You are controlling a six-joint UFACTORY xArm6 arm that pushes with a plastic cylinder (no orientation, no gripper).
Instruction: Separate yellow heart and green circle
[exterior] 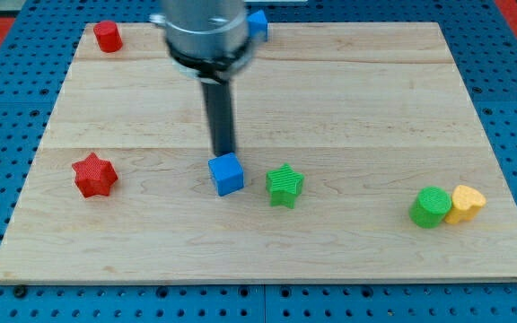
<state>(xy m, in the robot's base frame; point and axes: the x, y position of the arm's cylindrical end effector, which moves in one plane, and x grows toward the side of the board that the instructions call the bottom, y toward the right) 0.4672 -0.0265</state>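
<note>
The yellow heart (466, 203) lies near the view's bottom right, touching the green circle (430, 207) on its left. My tip (224, 152) is far to their left, at the middle of the board, just above the blue cube (226, 173) and at or almost at its top edge. A green star (284, 185) lies just right of the blue cube.
A red star (93, 175) lies at the view's left. A red cylinder (107, 36) stands at the top left corner. Another blue block (257, 23) sits at the top edge, partly behind the arm. The wooden board (348, 99) rests on a blue pegboard.
</note>
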